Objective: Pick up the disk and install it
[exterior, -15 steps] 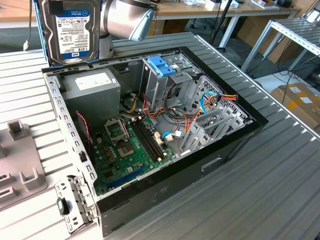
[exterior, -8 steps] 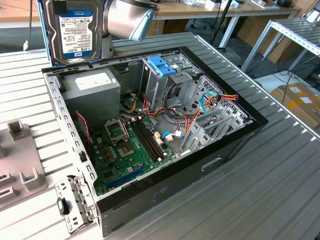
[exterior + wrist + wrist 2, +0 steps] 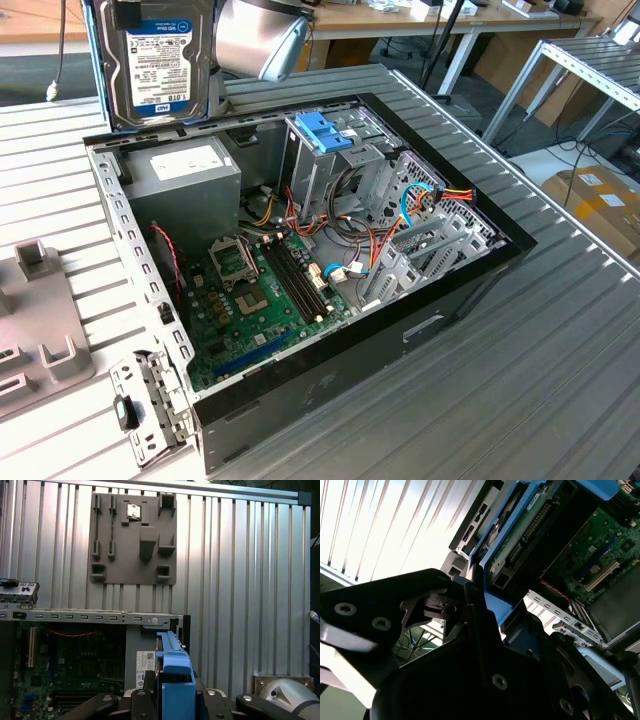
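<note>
The disk hangs upright in the air, label side showing, over the far corner of the open computer case on the exterior view's left. Its bright blue carrier shows edge-on in the first wrist view, with my gripper shut on it and a black finger on either side. In the second wrist view the disk and its blue frame run away from the black gripper body. The drive cage with the light-blue bracket stands inside the case, to the right of the disk in the exterior view.
Just below the disk sits the grey power supply, with the motherboard and cable bundles beyond. A grey fixture plate lies on the ribbed table at the exterior view's left. The arm's silver joint is beside the disk.
</note>
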`<state>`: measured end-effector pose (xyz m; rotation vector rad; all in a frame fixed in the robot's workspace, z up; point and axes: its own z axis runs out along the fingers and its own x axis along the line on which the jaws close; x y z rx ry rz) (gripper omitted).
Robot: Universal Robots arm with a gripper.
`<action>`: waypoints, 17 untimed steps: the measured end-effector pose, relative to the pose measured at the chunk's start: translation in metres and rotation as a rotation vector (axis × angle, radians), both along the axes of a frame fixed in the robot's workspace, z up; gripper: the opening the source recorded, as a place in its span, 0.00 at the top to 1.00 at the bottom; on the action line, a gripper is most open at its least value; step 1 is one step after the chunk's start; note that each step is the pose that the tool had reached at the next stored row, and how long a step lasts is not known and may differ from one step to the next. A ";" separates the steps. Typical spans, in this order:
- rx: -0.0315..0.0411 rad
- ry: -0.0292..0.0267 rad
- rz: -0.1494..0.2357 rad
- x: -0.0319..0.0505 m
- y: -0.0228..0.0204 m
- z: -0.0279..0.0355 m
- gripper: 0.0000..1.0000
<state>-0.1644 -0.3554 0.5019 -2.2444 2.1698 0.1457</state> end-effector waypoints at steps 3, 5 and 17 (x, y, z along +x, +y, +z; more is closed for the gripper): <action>0.0000 0.0000 0.000 0.0016 0.0000 -0.0001 0.63; 0.0000 0.0001 0.000 0.0029 0.0000 -0.0001 0.63; 0.0000 0.0000 0.000 0.0100 0.0000 -0.0005 0.63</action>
